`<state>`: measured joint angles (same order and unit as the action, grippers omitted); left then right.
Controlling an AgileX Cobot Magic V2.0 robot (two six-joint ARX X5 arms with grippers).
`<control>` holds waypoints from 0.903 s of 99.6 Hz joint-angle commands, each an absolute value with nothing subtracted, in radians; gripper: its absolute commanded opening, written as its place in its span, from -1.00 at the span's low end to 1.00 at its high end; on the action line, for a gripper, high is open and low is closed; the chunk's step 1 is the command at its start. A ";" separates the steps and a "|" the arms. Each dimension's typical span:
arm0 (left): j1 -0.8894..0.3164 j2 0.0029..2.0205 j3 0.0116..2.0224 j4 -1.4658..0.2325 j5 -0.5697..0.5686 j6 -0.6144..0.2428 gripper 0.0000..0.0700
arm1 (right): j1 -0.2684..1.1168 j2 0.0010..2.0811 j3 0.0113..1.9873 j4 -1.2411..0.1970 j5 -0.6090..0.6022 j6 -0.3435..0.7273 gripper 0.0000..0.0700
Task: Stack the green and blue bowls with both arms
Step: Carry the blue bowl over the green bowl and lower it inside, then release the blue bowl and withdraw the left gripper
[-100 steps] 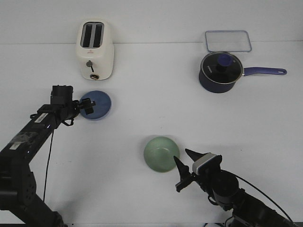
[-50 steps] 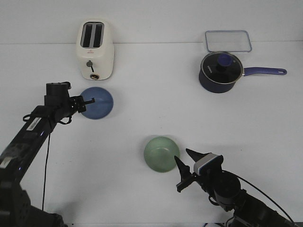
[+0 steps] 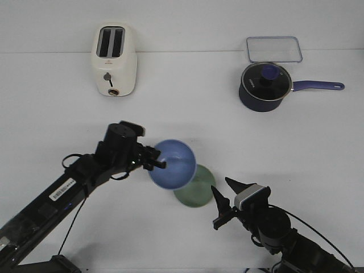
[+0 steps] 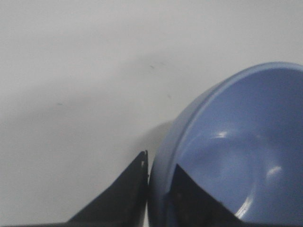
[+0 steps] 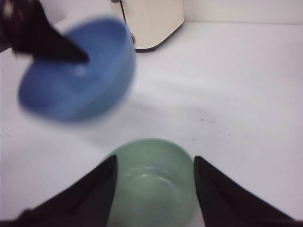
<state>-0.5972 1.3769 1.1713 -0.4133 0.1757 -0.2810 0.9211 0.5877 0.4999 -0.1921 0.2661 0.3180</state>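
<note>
L gripper (image 3: 160, 163) holds blue bowl (image 3: 175, 165) over green bowl (image 3: 199, 190)

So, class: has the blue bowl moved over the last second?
Yes. The blue bowl, pinched by the left claw, has travelled away from the toaster, toward the green bowl.

Looks like a lab/test bench dressed w/ kitchen stuff, not a real kitchen. Plain white table (image 3: 187, 114) meets a bare white wall, w/ no counter, sink or stove in view. Props sit well apart: cream 2-slot toaster (image 3: 114, 61), navy saucepan (image 3: 265, 86) w/ glass lid, clear lidded food container (image 3: 273, 49) just behind it. Two black robot arms w/ exposed cables reach over the table.
</note>
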 commanded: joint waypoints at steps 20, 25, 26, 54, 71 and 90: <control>-0.748 1.494 1.180 -0.357 0.127 -0.326 -0.97 | 0.930 0.590 0.506 -0.180 0.270 0.309 -0.03; -0.760 1.516 1.180 -0.348 0.127 -0.327 -0.97 | 0.930 0.590 0.506 -0.179 0.270 0.310 -0.03; -0.761 1.520 1.180 -0.345 0.127 -0.328 -0.97 | 0.930 0.590 0.506 -0.179 0.270 0.310 -0.03; -0.781 1.573 1.180 -0.315 0.106 -0.329 -0.34 | 0.930 0.590 0.506 -0.179 0.270 0.310 -0.03; -0.768 1.573 1.181 -0.302 0.093 -0.324 -0.03 | 0.930 0.590 0.506 -0.180 0.269 0.310 -0.03; -0.731 1.434 1.181 -0.347 0.084 -0.257 -0.02 | 0.930 0.588 0.506 -0.189 0.266 0.309 -0.03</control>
